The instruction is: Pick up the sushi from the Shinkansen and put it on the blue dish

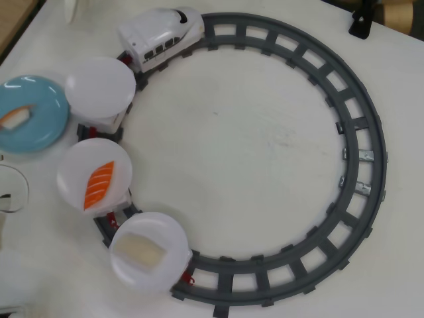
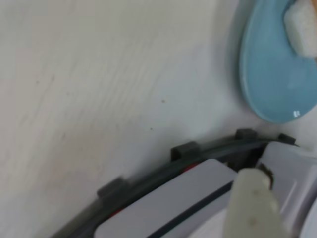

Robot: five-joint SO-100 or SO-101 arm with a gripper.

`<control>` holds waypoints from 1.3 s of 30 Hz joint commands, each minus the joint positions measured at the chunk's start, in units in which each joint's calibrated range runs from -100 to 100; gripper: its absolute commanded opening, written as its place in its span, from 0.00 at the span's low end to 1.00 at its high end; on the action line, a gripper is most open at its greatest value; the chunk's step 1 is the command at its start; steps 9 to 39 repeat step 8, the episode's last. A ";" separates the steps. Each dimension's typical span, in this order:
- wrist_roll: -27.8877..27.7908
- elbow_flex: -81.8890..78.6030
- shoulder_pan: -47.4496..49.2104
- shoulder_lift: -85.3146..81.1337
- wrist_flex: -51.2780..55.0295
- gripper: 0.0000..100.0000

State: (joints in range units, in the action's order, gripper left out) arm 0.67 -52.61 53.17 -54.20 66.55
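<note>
Item: toy sushi train on a white bench. Track: dark grey ring, complete, lying flat. Shinkansen: white, black windshield, standing at the upper left of the ring in the overhead view, nose to the right, with three plate-topped cars trailing down the left side. First plate: bare. Middle plate: carries one salmon sushi, orange with pale stripes, lying slantwise near the centre. Last plate: carries a pale cream piece. Blue dish: just left of the first plate, off the track, its edge tucked partly under that plate's rim; it already holds a second salmon piece, partly cut off by the picture edge. In the wrist view the dish sits at upper right with a white underside of that piece showing; the track edge and a pale car body fill the bottom. Claw: only one cream finger shows, at lower right of the wrist view; the arm is absent from the overhead view, so whether the claw is apart or together cannot be told. Step judged in hand: one piece delivered, the camera low beside the dish and train, the second pick not yet made. Next move calls for: travel to the middle plate, fingers apart and set across the sushi's narrow width in line with its slant, a gentle close, a lift clear of the plate rims, then a short carry to the bare part of the dish.
</note>
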 commanded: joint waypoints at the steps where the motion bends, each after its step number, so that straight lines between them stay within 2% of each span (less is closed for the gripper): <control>1: 0.43 -1.31 0.00 -2.67 -0.78 0.25; 39: 0.43 -4.74 0.00 -2.92 -0.86 0.25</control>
